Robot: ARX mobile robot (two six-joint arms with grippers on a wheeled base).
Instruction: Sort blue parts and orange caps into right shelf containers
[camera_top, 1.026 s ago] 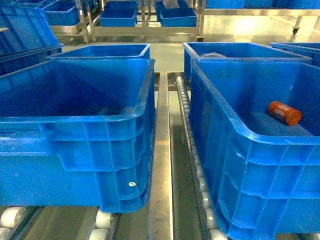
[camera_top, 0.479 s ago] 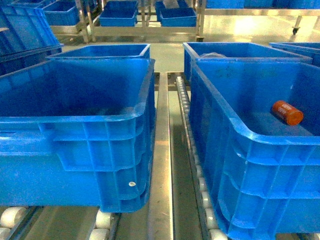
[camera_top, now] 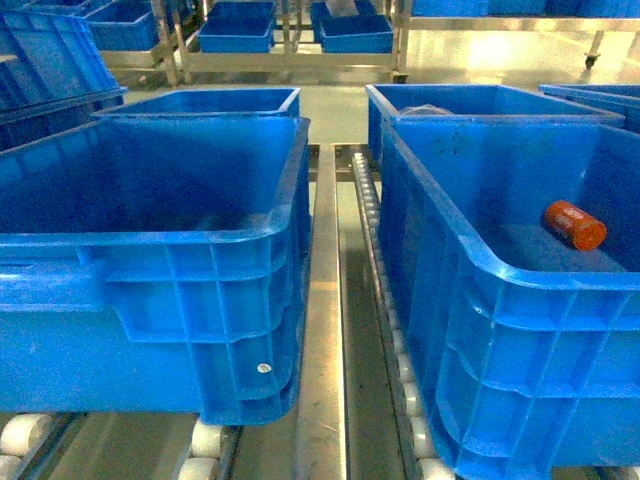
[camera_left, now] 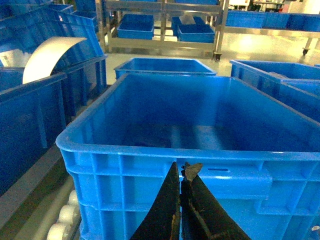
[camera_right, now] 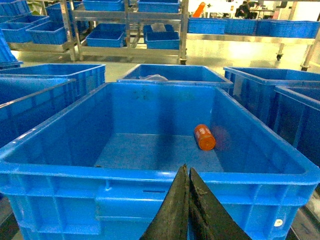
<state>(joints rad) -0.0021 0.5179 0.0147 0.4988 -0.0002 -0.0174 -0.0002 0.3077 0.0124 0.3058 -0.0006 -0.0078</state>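
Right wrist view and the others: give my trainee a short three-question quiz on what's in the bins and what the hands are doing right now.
1. True or false: the orange cap lies on its side on the floor of the right bin.
2. Multiple choice: the right hand is A) shut and holding nothing, B) shut on the cap, C) wide open.
3. Fill in: the left hand sits at the near wall of the ____ bin.

Key: 1 true; 2 A; 3 left.

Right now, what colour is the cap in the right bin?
Orange cap, clearest in the right wrist view.
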